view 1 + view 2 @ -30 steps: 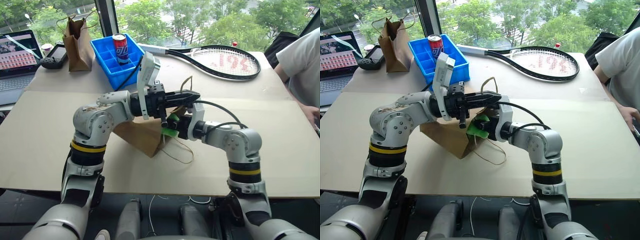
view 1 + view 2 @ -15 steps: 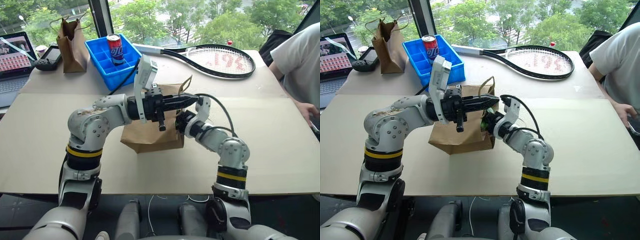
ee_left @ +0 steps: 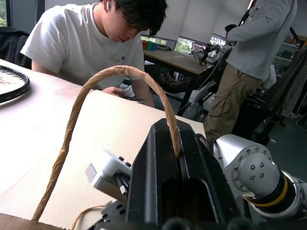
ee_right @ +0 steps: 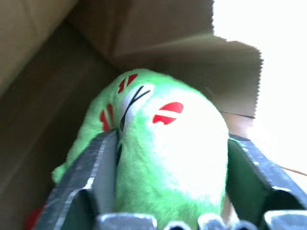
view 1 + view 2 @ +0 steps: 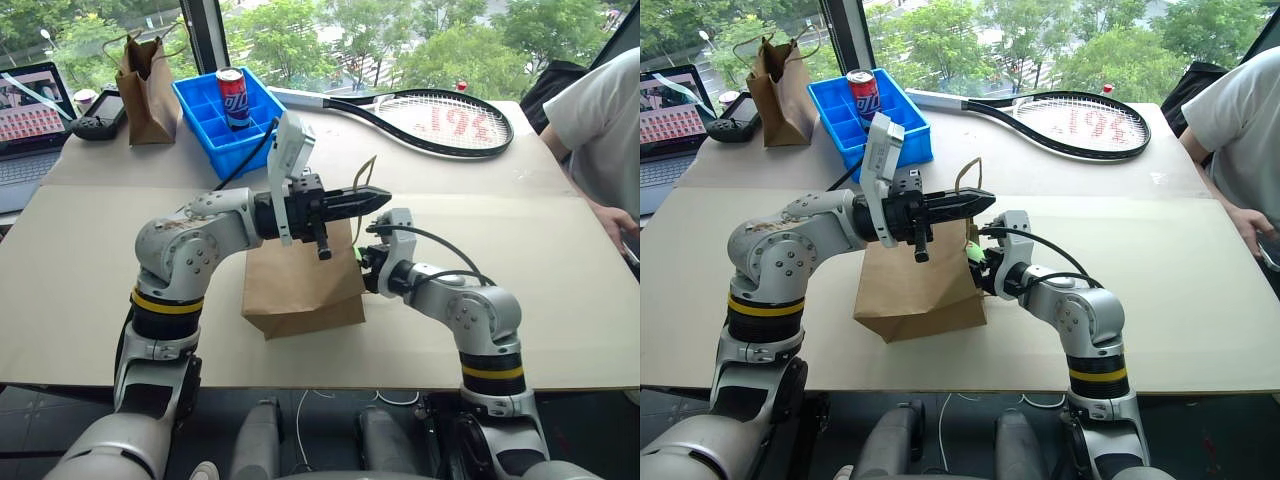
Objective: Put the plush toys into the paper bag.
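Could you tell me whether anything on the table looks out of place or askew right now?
The paper bag stands tilted, hung by one twine handle in the shut left gripper. The green plush toy sits at its mouth between the right gripper's fingers.

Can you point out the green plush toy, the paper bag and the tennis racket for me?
green plush toy [image 4: 168, 158], right wrist view, its fuzzy face.
paper bag [image 5: 295, 285], left eye view, its front panel.
tennis racket [image 5: 450, 122], left eye view, its strings.
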`<state>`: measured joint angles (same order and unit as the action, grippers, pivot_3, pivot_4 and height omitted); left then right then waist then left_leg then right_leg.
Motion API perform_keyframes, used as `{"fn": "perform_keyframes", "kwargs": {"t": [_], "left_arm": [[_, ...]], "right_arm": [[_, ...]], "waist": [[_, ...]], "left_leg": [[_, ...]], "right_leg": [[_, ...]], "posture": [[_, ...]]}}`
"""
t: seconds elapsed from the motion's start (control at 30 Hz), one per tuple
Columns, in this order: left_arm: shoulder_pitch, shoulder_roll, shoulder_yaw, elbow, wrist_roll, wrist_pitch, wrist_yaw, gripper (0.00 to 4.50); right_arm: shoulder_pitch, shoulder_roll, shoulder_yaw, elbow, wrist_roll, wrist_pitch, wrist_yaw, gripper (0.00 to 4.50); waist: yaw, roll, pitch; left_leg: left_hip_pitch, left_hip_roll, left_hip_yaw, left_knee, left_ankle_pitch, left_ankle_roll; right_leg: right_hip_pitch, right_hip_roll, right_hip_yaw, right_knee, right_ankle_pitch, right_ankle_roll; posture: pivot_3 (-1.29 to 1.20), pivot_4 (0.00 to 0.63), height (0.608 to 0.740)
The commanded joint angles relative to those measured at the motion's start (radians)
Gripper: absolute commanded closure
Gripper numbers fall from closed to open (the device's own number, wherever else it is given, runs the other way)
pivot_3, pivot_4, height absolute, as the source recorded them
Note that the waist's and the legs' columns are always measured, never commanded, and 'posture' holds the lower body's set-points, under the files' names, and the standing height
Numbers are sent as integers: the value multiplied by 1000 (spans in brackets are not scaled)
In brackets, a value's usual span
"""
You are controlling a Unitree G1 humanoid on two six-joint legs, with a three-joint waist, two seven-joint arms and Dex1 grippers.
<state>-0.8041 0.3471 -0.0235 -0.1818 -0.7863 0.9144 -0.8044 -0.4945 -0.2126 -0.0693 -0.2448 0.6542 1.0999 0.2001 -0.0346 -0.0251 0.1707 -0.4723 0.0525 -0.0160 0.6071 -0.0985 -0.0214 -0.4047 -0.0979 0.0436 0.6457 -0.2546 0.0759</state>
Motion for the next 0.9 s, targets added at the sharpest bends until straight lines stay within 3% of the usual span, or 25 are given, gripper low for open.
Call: {"fn": "perform_keyframes", "kwargs": {"t": [0.03,0.27,0.4,0.6,0.9], "left_arm": [[-11,5,4,-17,-4,-25,-16,4500],[-13,27,16,-14,-1,-25,-28,4500],[-18,40,24,-7,-2,-28,-33,4500],[-23,47,23,-2,0,-31,-40,4500],[-25,52,21,1,1,-39,-39,4500]], "right_arm": [[-15,-44,-120,-74,85,59,15,485],[48,-185,-391,-80,201,171,4,485],[149,-196,-507,-85,277,263,-9,485],[242,-99,-521,-61,289,261,-59,485],[205,71,-485,-5,322,241,-127,485]], "waist": [[2,0,0],[18,0,0],[23,0,0],[10,0,0],[6,0,0]], "left_leg": [[0,0,0,0,0,0],[0,0,0,0,0,0],[-1,0,0,0,0,0],[-1,0,0,0,0,0],[1,0,-3,0,0,0]], "right_leg": [[0,0,0,0,0,0],[0,0,0,-2,0,0],[1,0,0,-3,0,0],[0,0,1,-3,0,-1],[1,3,2,-2,0,-2]], "posture": [[0,150,731],[0,150,731],[0,150,731],[0,150,731],[0,150,731]]}}
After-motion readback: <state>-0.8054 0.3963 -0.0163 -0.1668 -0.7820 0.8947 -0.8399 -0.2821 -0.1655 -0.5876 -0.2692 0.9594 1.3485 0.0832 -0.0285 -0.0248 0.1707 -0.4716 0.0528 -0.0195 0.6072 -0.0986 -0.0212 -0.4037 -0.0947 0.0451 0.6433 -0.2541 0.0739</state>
